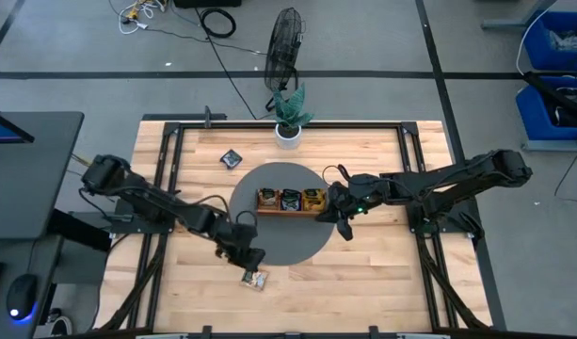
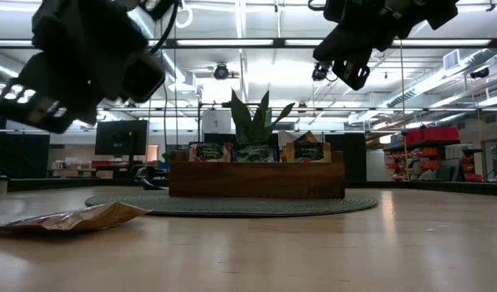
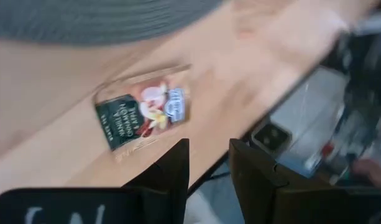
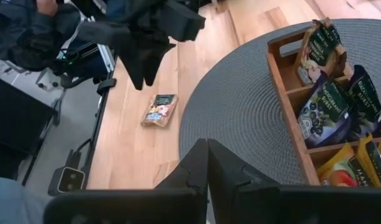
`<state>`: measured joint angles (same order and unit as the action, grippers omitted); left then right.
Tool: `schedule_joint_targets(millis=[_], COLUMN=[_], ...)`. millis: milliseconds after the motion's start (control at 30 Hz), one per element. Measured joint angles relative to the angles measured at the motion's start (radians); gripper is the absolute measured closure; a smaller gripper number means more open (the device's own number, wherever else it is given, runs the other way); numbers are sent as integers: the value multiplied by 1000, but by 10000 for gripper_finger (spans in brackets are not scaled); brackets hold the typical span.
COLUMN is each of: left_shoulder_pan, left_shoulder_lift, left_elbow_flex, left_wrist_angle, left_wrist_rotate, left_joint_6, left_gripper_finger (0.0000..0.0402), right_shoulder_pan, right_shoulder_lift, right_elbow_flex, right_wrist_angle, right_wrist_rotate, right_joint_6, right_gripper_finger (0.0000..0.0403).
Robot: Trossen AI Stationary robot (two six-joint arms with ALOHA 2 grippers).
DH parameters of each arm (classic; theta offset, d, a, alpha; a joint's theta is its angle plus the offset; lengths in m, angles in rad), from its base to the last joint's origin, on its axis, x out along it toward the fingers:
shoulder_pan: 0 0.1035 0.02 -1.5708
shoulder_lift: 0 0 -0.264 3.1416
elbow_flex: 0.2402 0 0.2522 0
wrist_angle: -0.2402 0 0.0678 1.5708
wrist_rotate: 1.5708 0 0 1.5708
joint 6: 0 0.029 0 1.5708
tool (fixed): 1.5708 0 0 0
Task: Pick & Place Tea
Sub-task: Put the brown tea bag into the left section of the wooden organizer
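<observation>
A tea sachet (image 1: pixel 255 279), dark green with an orange-white picture, lies flat on the wood near the table's front edge; it also shows in the left wrist view (image 3: pixel 146 114) and the low view (image 2: pixel 70 219). My left gripper (image 1: pixel 249 261) hangs just above and behind it, open (image 3: pixel 209 163), with nothing between its fingers. Several tea sachets (image 4: pixel 330 106) stand upright in the compartments of the wooden tray (image 1: pixel 290 209), which sits on a round grey mat (image 1: pixel 288 240). A dark sachet (image 1: pixel 232 158) lies at the far left. My right gripper (image 1: pixel 344 226) is shut (image 4: pixel 207 163) above the mat's right side.
A potted green plant (image 1: pixel 290 118) stands at the table's far edge behind the tray. The front edge of the table runs close to the loose sachet. Bare wood lies to the left and right of the mat.
</observation>
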<state>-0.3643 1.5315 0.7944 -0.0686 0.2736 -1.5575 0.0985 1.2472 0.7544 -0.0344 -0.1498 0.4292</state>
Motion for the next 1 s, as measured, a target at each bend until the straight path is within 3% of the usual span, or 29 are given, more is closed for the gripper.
schedule_joint_targets(millis=[133,300,567,1000], left_shoulder_pan=[-52,-99,-98,-86], left_shoulder_lift=[32,67,89,155], left_elbow_flex=[-1,0,-1,0], left_wrist_angle=[1,-48,-63,-51], left_wrist_rotate=[-38,-40,-105,-74], left_joint_6=[-150,-225,-211,-206], left_gripper_finger=[283,274,249,246], right_shoulder_pan=[2,1,1,1], right_shoulder_lift=[0,0,0,0], right_elbow_flex=[0,0,0,0], right_wrist_angle=[-3,-6,-25,-58], right_wrist_rotate=[0,2,2,2], right_joint_6=[-34,-66,-92,-150], right_gripper_finger=[394,394,394,394])
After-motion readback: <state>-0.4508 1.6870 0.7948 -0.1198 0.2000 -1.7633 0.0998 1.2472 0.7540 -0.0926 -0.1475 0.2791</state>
